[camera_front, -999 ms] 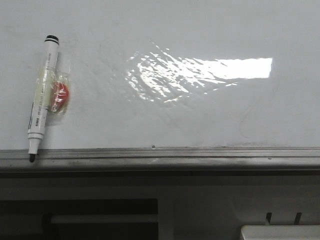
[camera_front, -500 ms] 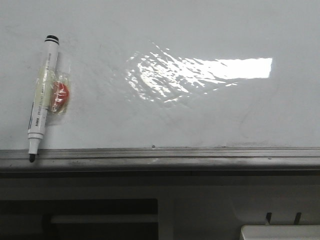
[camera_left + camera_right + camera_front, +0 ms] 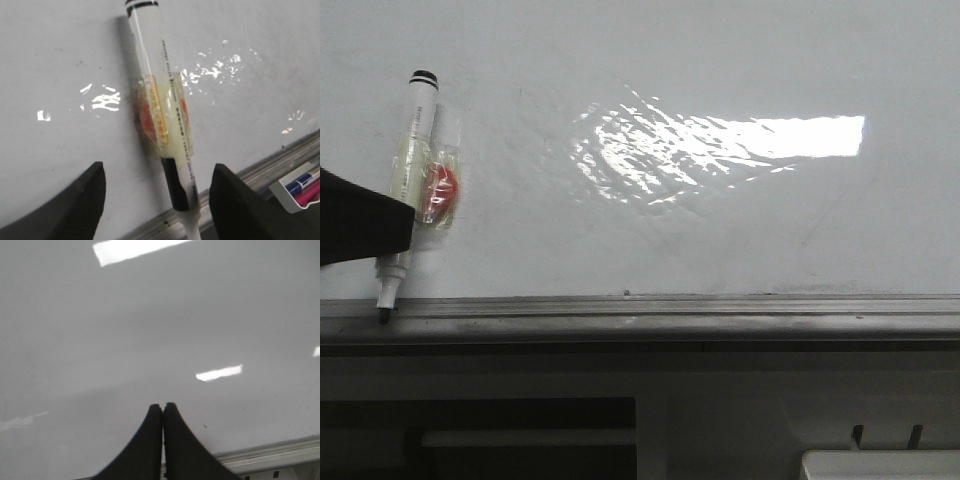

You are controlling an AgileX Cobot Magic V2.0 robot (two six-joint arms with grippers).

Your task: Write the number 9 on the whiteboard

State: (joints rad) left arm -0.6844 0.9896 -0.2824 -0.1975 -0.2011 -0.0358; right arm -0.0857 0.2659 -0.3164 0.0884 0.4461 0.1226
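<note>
The whiteboard (image 3: pixel 720 230) is glossy white with a bright reflection and a grey ledge (image 3: pixel 670 312) along its lower edge. No number 9 shows on it in any view. A white marker pen (image 3: pixel 410 150) with a black tip hangs tip-down at the left, taped to a red round piece (image 3: pixel 442 190). In the left wrist view my left gripper (image 3: pixel 159 167) is open, its jaws on either side of the marker (image 3: pixel 160 110) and apart from it. One of its dark fingers (image 3: pixel 365 225) covers the marker's lower barrel. My right gripper (image 3: pixel 163 407) is shut and empty over bare board (image 3: pixel 150 330).
A white box-like object (image 3: pixel 880 465) sits below the ledge at the right. A dark opening (image 3: pixel 480 435) lies below the ledge at the left. A small tray of coloured pens (image 3: pixel 302 185) shows past the ledge in the left wrist view.
My left gripper's dark finger has come into the front view from the left and now covers the marker's lower barrel. The marker and board have not moved.
</note>
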